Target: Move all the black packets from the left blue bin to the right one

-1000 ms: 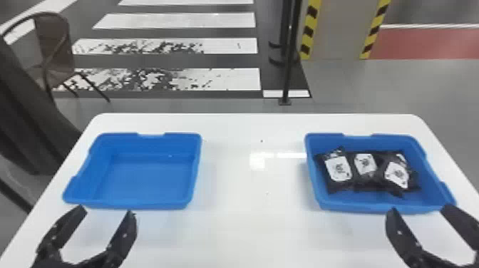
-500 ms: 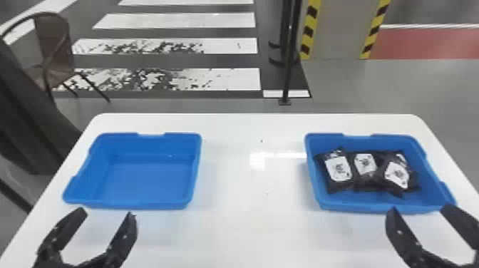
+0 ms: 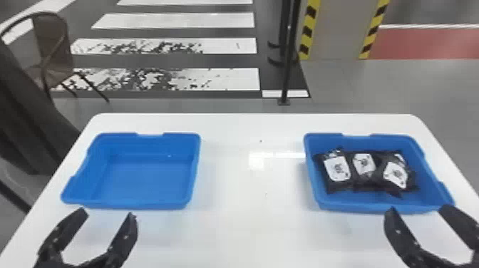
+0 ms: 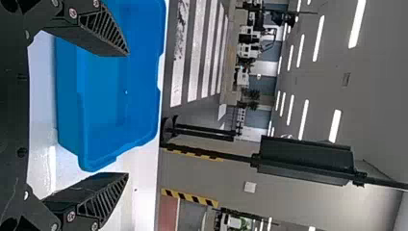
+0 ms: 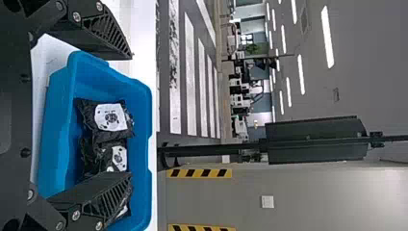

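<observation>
Right down at your near edge, your left gripper comes in from the bottom, pointing forward, its fingers spread wide with a gap between them. Over on your right, the right gripper matches it, also wide open and aimed ahead, its tips by the near rim of the right blue bin. Your left tips sit just on the near side of the left blue bin, and you're looking straight onto its bare blue floor.

Between the two bins you've got a broad strip of white bench, with more along the front and behind both rims. The bench's side edges slant in as they run away from you, and its far corners are rounded.

Inside the right bin, there are your three black packets, side by side with white labels up, and blue floor shows in front of them and to their right. Past the far edge, you see a dark pole, a brown chair off left, and a pillar striped yellow and black.
</observation>
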